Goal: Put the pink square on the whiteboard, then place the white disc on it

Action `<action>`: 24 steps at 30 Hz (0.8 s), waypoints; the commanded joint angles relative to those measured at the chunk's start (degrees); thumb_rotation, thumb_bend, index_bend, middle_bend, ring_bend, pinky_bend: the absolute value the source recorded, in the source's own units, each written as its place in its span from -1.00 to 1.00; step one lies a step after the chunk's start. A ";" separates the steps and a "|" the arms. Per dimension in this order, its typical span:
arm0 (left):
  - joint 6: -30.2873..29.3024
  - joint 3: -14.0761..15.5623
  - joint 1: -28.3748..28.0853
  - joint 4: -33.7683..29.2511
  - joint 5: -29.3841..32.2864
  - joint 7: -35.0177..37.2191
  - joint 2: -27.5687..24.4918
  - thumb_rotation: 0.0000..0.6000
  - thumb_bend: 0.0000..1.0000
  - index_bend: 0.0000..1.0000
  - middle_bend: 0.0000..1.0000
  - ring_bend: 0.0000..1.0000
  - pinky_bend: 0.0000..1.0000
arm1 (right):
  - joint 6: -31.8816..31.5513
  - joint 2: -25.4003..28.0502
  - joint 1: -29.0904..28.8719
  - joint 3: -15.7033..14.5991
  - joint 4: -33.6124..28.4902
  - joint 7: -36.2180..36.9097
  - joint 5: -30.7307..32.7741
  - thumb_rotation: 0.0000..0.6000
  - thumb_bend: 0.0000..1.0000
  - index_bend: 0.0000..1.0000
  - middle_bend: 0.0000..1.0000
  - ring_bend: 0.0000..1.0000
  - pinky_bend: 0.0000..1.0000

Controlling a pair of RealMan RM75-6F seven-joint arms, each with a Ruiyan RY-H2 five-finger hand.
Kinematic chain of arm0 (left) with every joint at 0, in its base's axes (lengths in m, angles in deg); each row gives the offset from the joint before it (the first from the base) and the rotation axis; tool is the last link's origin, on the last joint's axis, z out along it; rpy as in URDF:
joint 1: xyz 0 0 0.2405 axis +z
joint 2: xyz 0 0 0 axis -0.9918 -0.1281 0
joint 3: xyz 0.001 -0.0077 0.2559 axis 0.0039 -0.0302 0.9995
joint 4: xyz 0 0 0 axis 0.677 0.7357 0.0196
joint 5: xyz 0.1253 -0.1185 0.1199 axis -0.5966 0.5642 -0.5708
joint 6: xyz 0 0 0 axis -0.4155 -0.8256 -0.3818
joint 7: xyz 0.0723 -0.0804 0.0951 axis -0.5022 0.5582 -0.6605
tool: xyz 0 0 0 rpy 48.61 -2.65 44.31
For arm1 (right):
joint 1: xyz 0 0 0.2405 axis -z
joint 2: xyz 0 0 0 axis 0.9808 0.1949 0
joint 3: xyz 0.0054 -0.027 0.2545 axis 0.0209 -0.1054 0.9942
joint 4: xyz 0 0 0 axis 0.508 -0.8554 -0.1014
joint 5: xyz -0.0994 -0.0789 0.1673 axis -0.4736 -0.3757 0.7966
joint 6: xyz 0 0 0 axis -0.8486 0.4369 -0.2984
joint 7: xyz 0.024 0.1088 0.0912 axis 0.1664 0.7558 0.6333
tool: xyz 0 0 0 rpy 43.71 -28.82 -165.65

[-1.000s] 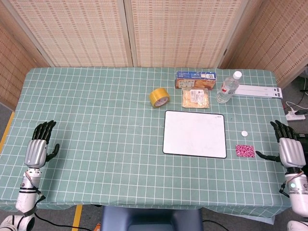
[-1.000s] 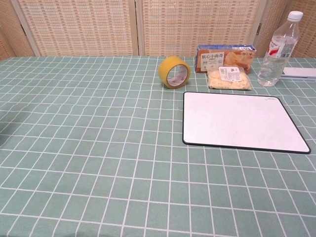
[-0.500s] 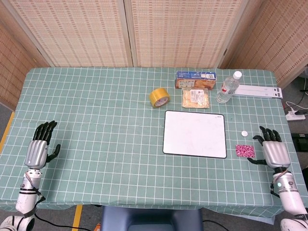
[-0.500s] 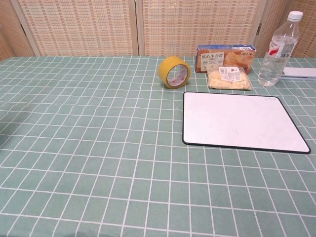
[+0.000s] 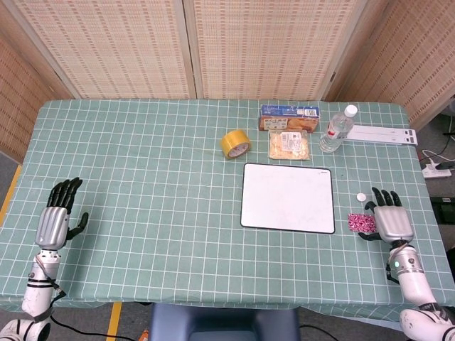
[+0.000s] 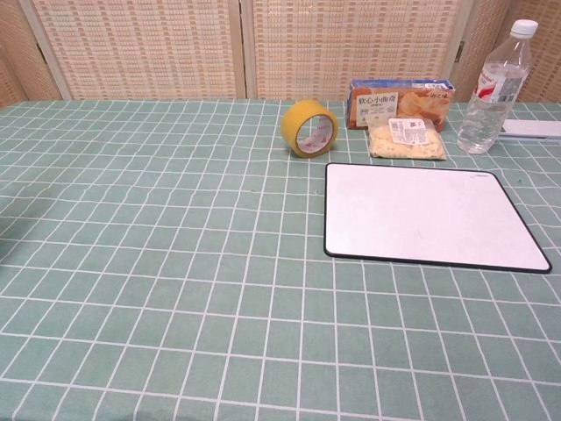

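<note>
Whiteboard (image 5: 288, 197) first, since it is the goal surface: it lies flat and bare right of centre on the bench (image 5: 142, 177), which wears a green checked cloth, so both pieces can be set on it from the right side. Behind it stand things the task does not need: a biscuit box (image 5: 289, 118), a clear water bottle (image 5: 337, 129), a bagged snack (image 5: 288, 144) just beyond the board's far edge, and a roll of yellow tape (image 5: 235, 143). At the near left edge the left robot hand (image 5: 58, 219) hovers with fingers apart and nothing in it, well apart from everything, likely parked. Over by the board, the right robot hand (image 5: 391, 220) is down at the cloth, palm down with fingers spread and empty, just beside the pink square (image 5: 361, 223), its thumb side nearest the piece, which suggests a reach for it is under way. That square lies on the cloth just right of the board. Smallest, the white disc (image 5: 361, 197) sits just beyond the square, also off the board.
</note>
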 commanded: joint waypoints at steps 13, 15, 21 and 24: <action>0.59 0.18 -0.08 0.07 -0.01 -0.51 0.02 1.00 -0.22 -0.86 -0.90 -1.00 -1.00 | 3.81 -0.52 -1.64 0.02 1.63 -3.47 3.64 0.49 -0.79 -0.31 -1.00 -1.00 -1.00; 0.61 0.16 -0.11 0.16 -0.01 -0.56 0.10 1.00 -0.22 -0.86 -0.90 -1.00 -1.00 | 4.42 -0.44 -1.83 0.01 1.78 -3.82 4.21 0.49 -0.79 -0.32 -1.00 -1.00 -1.00; 0.88 0.24 -0.10 0.59 0.05 -0.55 0.28 1.00 -0.22 -0.87 -0.90 -1.00 -1.00 | 5.75 -0.59 -2.49 -0.40 2.60 -3.78 4.25 0.49 -0.79 -0.35 -1.00 -1.00 -1.00; 0.86 0.25 -0.10 0.92 0.03 -0.33 0.42 1.00 -0.22 -0.86 -0.90 -1.00 -1.00 | 6.27 -0.87 -2.80 -0.45 3.11 -3.34 4.21 0.49 -0.79 -0.35 -1.00 -1.00 -1.00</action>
